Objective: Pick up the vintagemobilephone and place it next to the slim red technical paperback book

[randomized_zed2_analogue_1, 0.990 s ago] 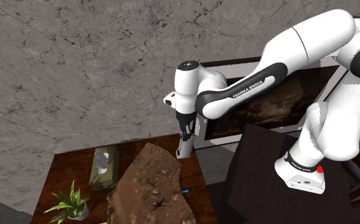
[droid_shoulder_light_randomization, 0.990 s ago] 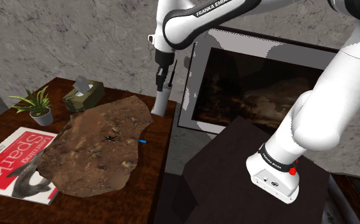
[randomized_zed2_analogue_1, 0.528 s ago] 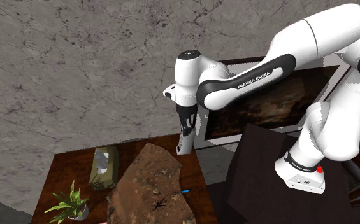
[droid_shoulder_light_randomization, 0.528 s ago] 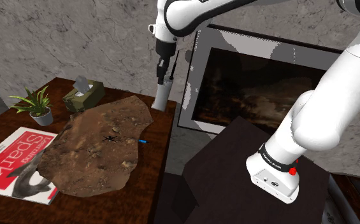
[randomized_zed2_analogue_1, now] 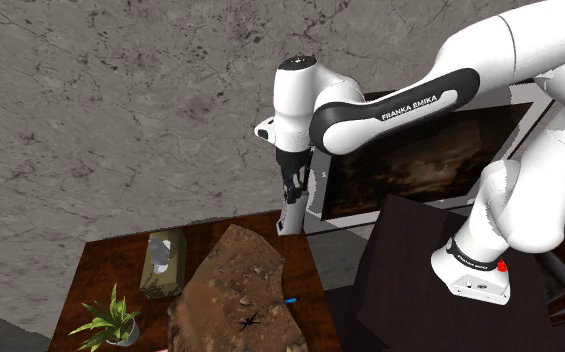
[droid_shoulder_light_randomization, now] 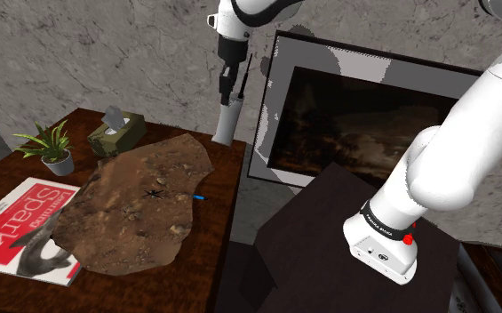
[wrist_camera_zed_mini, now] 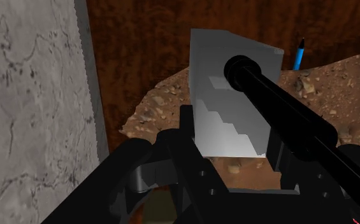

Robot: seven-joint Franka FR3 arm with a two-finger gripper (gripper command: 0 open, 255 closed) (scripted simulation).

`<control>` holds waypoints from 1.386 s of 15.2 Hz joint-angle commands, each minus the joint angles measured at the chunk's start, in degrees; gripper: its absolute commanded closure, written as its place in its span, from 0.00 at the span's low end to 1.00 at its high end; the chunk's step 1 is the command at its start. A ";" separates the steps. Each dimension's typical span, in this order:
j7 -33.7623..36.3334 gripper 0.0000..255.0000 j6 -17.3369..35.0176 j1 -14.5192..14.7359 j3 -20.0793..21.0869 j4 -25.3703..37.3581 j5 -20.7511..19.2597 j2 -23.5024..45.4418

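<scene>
The vintage mobile phone point(droid_shoulder_light_randomization: 226, 124) is a pale grey block with a black antenna point(wrist_camera_zed_mini: 280, 108). It hangs upright above the far corner of the dark wooden table point(droid_shoulder_light_randomization: 211, 258). My gripper point(droid_shoulder_light_randomization: 229, 91) is shut on its upper part, and the second exterior view shows the gripper point(randomized_zed2_analogue_1: 292, 190) above the phone point(randomized_zed2_analogue_1: 288, 216). In the wrist view both fingers point(wrist_camera_zed_mini: 186, 127) clasp the phone point(wrist_camera_zed_mini: 226, 108). The slim red book point(droid_shoulder_light_randomization: 13, 227), titled Spark, lies flat at the table's near corner on the shoulder view's left.
A rough brown rocky slab point(droid_shoulder_light_randomization: 138, 200) covers the table's middle, with a small black spider point(droid_shoulder_light_randomization: 155, 192) on it and a blue pen point(droid_shoulder_light_randomization: 199, 196) beside it. A tissue box point(droid_shoulder_light_randomization: 115, 133) and potted plant point(droid_shoulder_light_randomization: 49, 147) stand at the back. A dark framed panel point(droid_shoulder_light_randomization: 364, 116) leans behind the stand point(droid_shoulder_light_randomization: 346, 249).
The gripper has risen steadily with the phone in it, lifting it higher above the table's far corner. Everything on the table has stayed put.
</scene>
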 commanded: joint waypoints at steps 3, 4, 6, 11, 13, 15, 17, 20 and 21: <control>0.07 1.00 -2.91 -0.02 -0.03 2.23 0.02 -0.69; 0.09 1.00 -3.66 -0.03 -0.04 2.83 0.03 -0.85; 0.12 1.00 -5.17 -0.04 -0.06 4.06 0.03 -1.13; 0.23 1.00 -8.96 -0.07 -0.10 7.36 0.02 -1.62; 0.28 1.00 -10.48 -0.09 -0.11 8.78 0.01 -1.73; 0.33 1.00 -12.01 -0.10 -0.12 10.25 0.00 -1.79; 0.39 1.00 -13.55 -0.11 -0.14 11.77 -0.02 -1.80; 0.48 1.00 -15.87 -0.12 -0.15 14.18 -0.05 -1.72; 0.51 1.00 -16.65 -0.12 -0.15 15.01 -0.06 -1.66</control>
